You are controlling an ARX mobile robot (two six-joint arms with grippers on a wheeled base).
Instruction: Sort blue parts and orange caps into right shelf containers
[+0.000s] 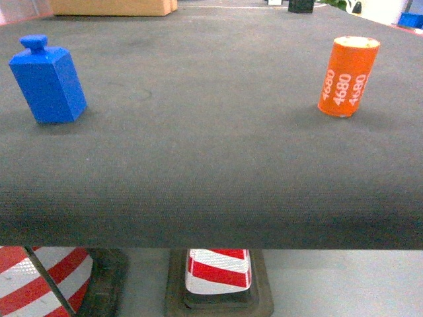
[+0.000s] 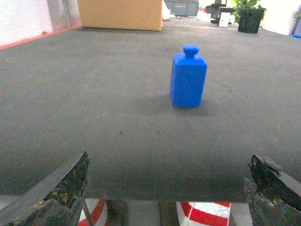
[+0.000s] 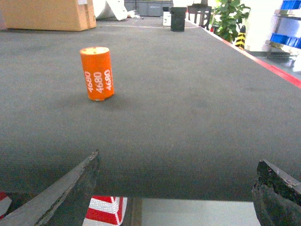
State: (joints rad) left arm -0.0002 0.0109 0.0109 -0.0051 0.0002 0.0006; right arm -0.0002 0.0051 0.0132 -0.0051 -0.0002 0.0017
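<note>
While both arms hang back at the near edge of the table, nothing is yet in hand. On the left, the blue part (image 1: 47, 80), a square-bodied block with a knob on top, stands upright on the dark mat (image 1: 211, 165), its long axis vertical. It lies straight ahead of the left gripper (image 2: 167, 188) and a touch to its right, well out of reach for now; that gripper's worn fingers (image 2: 56, 193) stand wide apart with nothing between them. Over on the right, the orange battery cell (image 1: 348, 76), a cylinder printed with 4680, also stands on end. From the right gripper (image 3: 176, 188), likewise spread open and empty, it lies ahead and off to the left.

Each arm looks nearer to its own piece, so a forward reach should do, closing around the upright sides.

Below the table edge sit red-and-white traffic cones (image 1: 218, 271). At the far end rests a cardboard box (image 2: 121, 14), and blue crates (image 3: 287, 33) on shelving show beyond the table's right side, near a potted plant (image 3: 229, 19).
</note>
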